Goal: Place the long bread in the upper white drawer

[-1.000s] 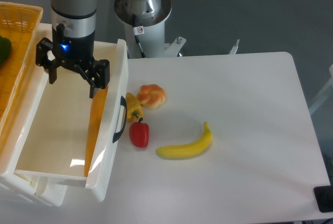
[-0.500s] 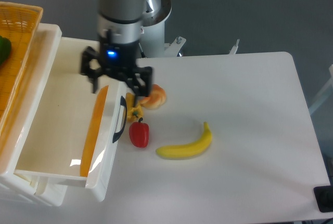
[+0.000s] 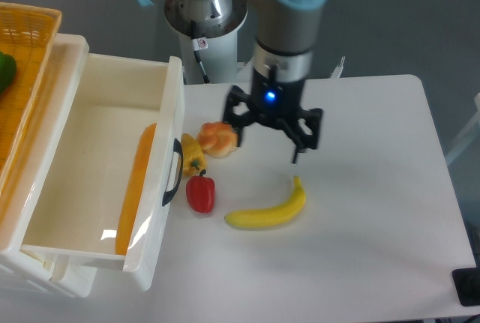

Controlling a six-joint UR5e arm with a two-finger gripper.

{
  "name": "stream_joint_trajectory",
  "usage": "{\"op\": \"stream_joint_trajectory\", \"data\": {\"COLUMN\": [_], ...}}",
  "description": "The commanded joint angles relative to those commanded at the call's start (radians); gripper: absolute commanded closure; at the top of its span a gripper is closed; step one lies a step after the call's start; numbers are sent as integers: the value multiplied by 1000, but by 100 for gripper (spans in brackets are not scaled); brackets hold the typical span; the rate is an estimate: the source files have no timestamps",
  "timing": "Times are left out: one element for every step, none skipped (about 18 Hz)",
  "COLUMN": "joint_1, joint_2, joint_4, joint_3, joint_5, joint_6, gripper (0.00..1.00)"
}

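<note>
Worktop: a white worktop (image 3: 360,188) with rounded corners; grey floor shows behind it, and the arm's pale round base stands at the far edge.
Upper white drawer: the upper white drawer (image 3: 75,188) is pulled open at the left, its front panel with the black handle (image 3: 175,173) facing the fruit.
Long bread: the long bread (image 3: 135,186) lies inside the drawer along the front wall, stretched from back to front.
Loose items: an orange-pink bun (image 3: 218,139), a yellow pepper (image 3: 192,154) and a red pepper (image 3: 200,192) sit close together just beside the drawer front; a banana (image 3: 268,208) lies to their right.
Wicker basket: an orange-yellow basket (image 3: 26,61) sits at the far left with a green item (image 3: 6,70) in it.
Hand: the hand (image 3: 270,134) hangs over the worktop between the bun and the banana, fingers spread and holding nothing.
Change: a second ago the hand was over the drawer with the bread leaning steeply against the front wall; half a second ago it was above the drawer front; now it is well to the right, and the bread rests lower in the drawer.
Hard to see: the basket and the green item are cut off by the left edge; the drawer's lower corner runs out of frame; a dark object at the lower right corner cannot be identified.
</note>
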Motion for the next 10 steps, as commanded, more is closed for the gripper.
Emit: {"op": "stream_joint_trajectory", "data": {"joint_1": [3,12,18,22,25,26,29,28,28,28], "joint_2": [-17,-32,-48,-69,-90,-115,-138,-153,-167,-175], "joint_4": [12,15,17,17,17,19,17,19,20,23], "joint_3": [-6,-6,-3,3,7,12,17,17,21,23], "joint_5": [20,41,49,48,48,52,60,71,77,80], "joint_6": [20,34,51,81,129,191,253,294,313,315], "gripper": [0,0,0,0,0,0,0,0,0,0]}}
